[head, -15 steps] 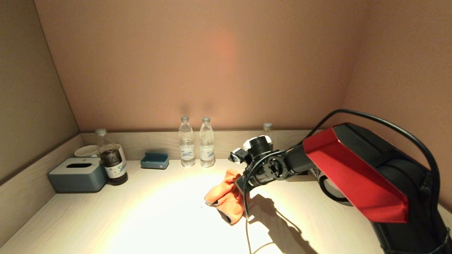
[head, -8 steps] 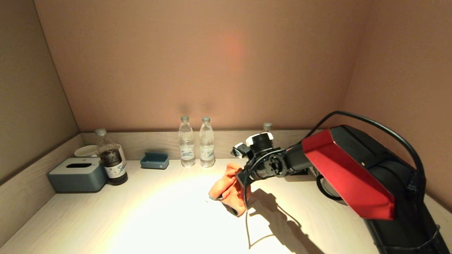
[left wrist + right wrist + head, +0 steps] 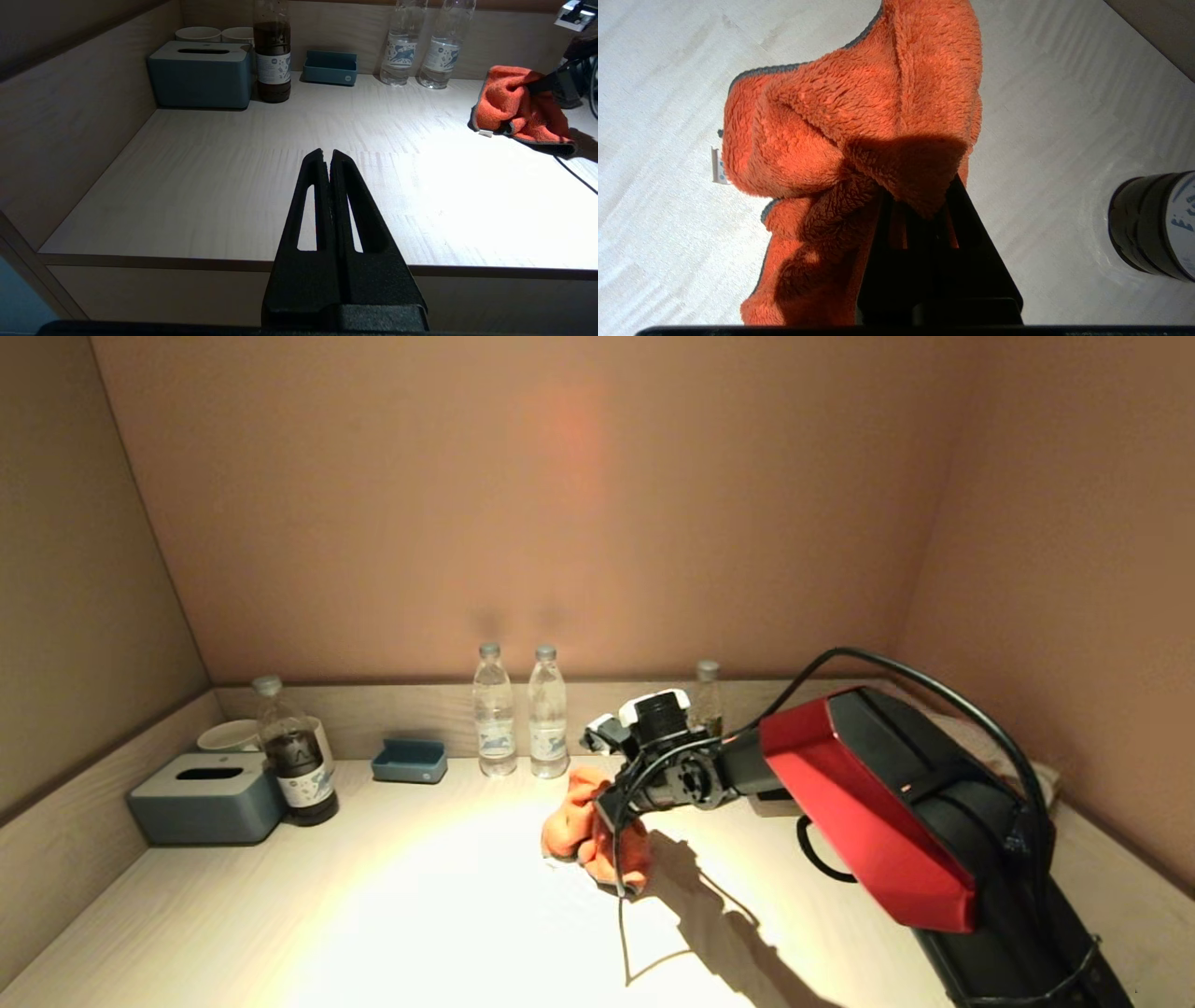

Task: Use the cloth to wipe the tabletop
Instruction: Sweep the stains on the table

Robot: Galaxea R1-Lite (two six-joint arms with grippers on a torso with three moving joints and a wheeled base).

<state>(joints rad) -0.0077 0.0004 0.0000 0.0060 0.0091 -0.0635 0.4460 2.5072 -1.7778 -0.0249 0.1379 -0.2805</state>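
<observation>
Right hand point(image 3: 920, 205), fleecy orange cloth point(image 3: 850, 121)

My right gripper point(image 3: 920, 205) is black and pinches an orange fleecy cloth point(image 3: 583, 821) with a grey hem and a small white tag. The tabletop point(image 3: 373, 915) is pale wood with a fine grain. At my ten o'clock sits a grey-blue tissue box point(image 3: 207, 797), and beside it a clear bottle of dark brown liquid point(image 3: 294, 766) with a white label. Two clear water bottles point(image 3: 520, 714) at twelve o'clock carry white-and-blue labels. My arm's shell point(image 3: 854, 803) is red on black.
</observation>
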